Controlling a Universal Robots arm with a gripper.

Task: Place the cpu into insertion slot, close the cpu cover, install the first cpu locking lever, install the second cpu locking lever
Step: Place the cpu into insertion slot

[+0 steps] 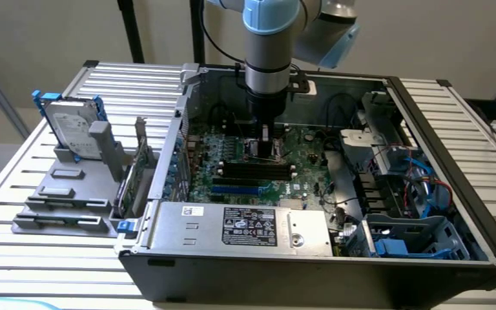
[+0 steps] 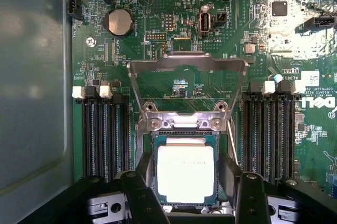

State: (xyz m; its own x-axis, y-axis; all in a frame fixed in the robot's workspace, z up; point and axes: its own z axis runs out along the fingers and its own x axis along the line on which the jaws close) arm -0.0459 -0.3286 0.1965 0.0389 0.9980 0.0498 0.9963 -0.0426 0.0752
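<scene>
The cpu [image 2: 186, 174], a pale silvery square, lies flat inside the black rim of the insertion slot [image 2: 184, 136] on the green motherboard [image 2: 158, 13]. The cpu cover [image 2: 187, 65], a silvery metal frame with a window, stands swung back from the socket on its hinge. My gripper [image 2: 187, 184] hangs right over the socket, open, with its dark fingers [image 2: 143, 195] flanking the cpu on both sides and nothing held. In the exterior view the gripper [image 1: 263, 152] reaches down into the open computer case onto the board.
Long black memory slots [image 2: 102, 134] run along both sides of the socket. The grey power supply box [image 1: 230, 226] sits at the case's near side, drive bays and blue cables [image 1: 412, 194] at the exterior view's right. A hard drive [image 1: 72, 129] stands in a grey holder outside the case.
</scene>
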